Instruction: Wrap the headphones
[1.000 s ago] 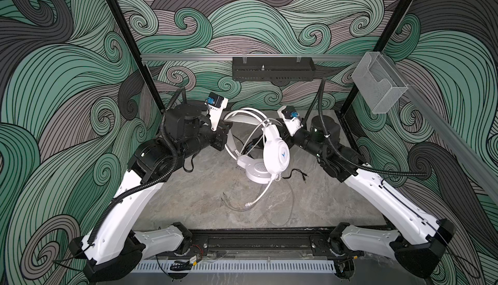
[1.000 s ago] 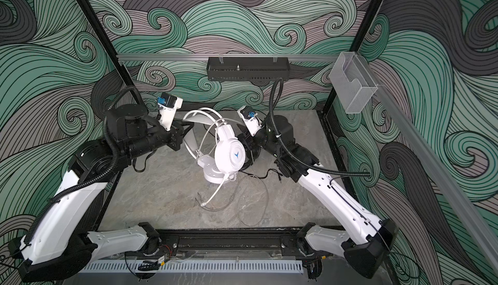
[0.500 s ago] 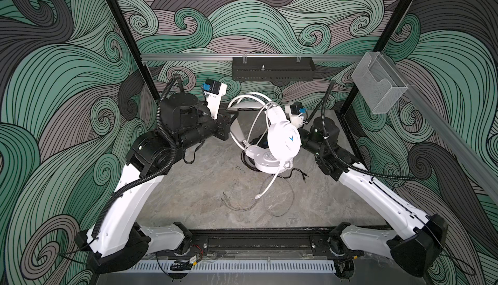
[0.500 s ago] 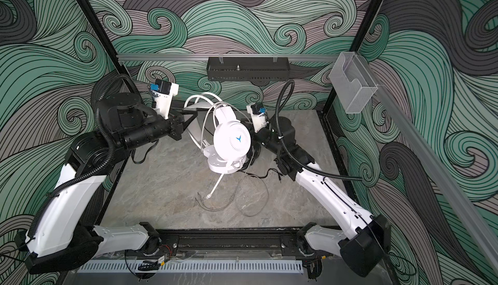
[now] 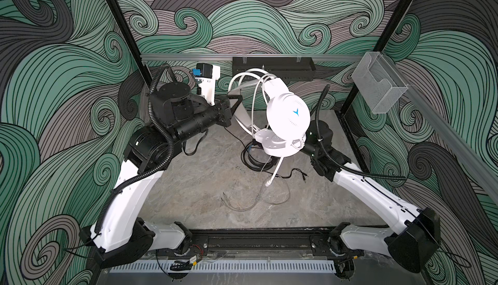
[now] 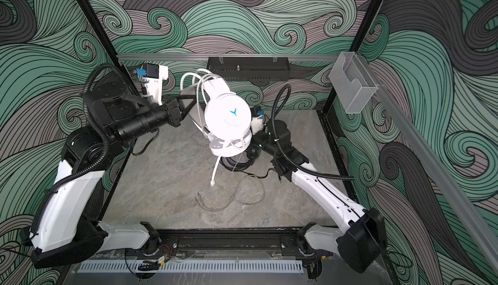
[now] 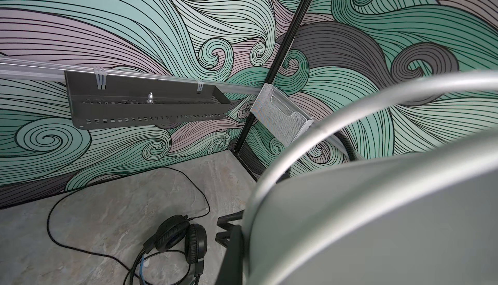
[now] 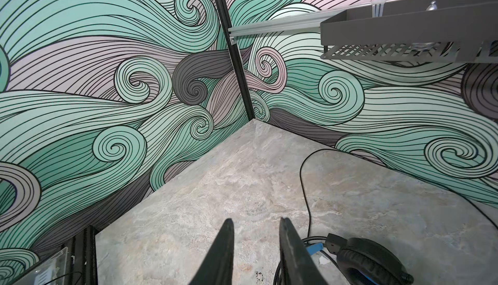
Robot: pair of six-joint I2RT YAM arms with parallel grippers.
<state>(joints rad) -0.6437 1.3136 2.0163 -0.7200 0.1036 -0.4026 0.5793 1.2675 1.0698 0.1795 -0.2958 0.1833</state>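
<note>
1. While the left claw (image 5: 237, 100) is pinched shut on the band of the white headphones (image 5: 287, 114), it holds them up in the air above the table (image 5: 188, 189).
2. Their pale cord (image 5: 275, 170) hangs down, and its thin end lies loose on the table.
3. The right claw (image 8: 255, 223) is a little open, with nothing between its fingers.
4. The black headphones (image 8: 369, 259) lie on the table, well below the right claw.

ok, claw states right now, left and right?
Left claw: closed on the white headset.
Right claw: open, holding nothing.
</note>
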